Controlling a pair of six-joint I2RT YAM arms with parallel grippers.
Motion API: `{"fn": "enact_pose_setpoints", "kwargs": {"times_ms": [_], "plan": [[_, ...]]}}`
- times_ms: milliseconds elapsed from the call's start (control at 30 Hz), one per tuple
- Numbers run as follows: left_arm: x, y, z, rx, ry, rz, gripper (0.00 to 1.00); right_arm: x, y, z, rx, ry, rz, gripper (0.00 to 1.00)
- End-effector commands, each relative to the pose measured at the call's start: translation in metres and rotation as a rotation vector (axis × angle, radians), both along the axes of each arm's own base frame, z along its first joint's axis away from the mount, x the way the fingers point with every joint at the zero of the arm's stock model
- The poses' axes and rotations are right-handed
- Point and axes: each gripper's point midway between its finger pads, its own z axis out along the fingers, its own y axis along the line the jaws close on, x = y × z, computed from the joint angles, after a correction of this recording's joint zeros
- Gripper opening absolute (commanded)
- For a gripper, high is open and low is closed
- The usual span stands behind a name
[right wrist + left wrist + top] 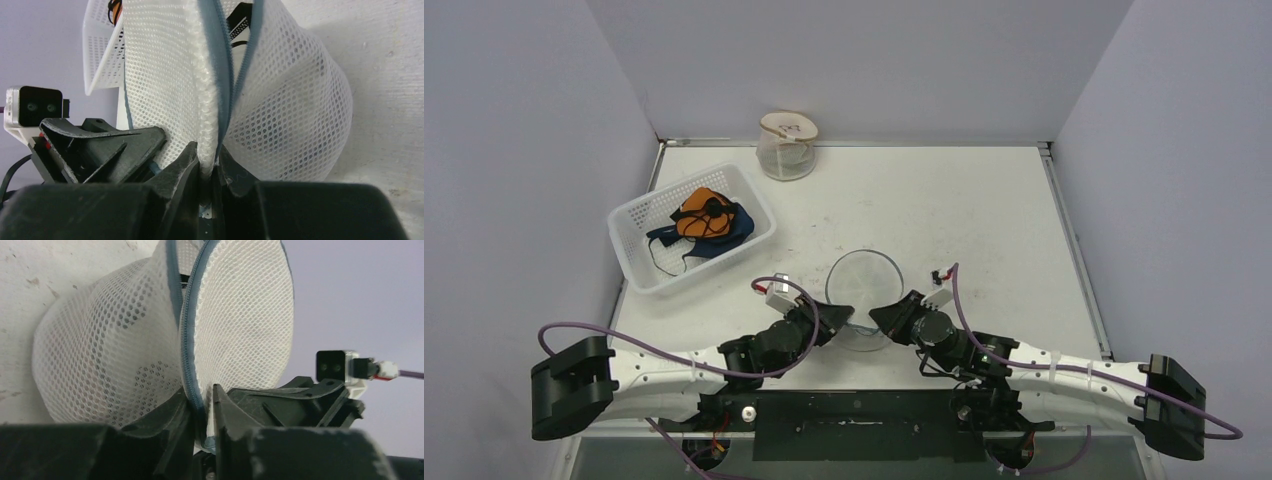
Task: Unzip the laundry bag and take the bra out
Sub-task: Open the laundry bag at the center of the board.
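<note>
The round white mesh laundry bag [864,275] stands at the table's near middle, held between both grippers. My left gripper [849,318] is shut on its blue-grey zipper edge [186,340], with the mesh [100,355] bulging to the left. My right gripper [879,312] is shut on the bag's thick seam beside the zipper [220,60]; the mesh [290,115] bulges to the right. The zipper gapes open at the top in both wrist views. An orange and blue garment with black straps [704,220] lies in the basket. I cannot tell what is inside the bag.
A white slotted basket [629,215] sits at the left of the table and shows in the right wrist view [100,50]. A mesh bag with a tan top [786,145] stands at the back wall. Grey walls close in three sides.
</note>
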Motion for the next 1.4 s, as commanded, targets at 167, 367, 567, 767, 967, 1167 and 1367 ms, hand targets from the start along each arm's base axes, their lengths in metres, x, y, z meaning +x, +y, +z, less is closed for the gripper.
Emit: {"fn": "enact_pose_setpoints", "kwargs": {"times_ms": [167,367,567,767,967,1167,1367], "plan": [[-0.004,0.028,0.037,0.080,-0.017,0.027,0.83,0.016,-0.001,0.054,-0.158,-0.202,0.113,0.05],[-0.009,0.096,0.075,0.266,-0.110,0.080,0.96,0.025,0.020,0.077,-0.373,-0.307,0.356,0.05],[-0.011,0.136,0.127,0.247,-0.300,0.114,0.96,0.021,0.076,0.104,-0.411,-0.453,0.668,0.05],[-0.011,0.158,0.154,0.280,-0.385,0.147,0.96,0.013,0.107,0.132,-0.363,-0.552,0.853,0.05],[-0.012,0.148,0.135,0.312,-0.371,0.115,0.96,0.023,0.071,0.072,-0.481,-0.433,0.809,0.05],[-0.011,0.133,0.100,0.367,-0.331,0.075,0.96,0.026,0.024,0.013,-0.561,-0.310,0.711,0.05],[-0.014,0.110,0.058,0.418,-0.273,-0.010,0.96,0.028,0.005,0.001,-0.577,-0.266,0.647,0.15]]}}
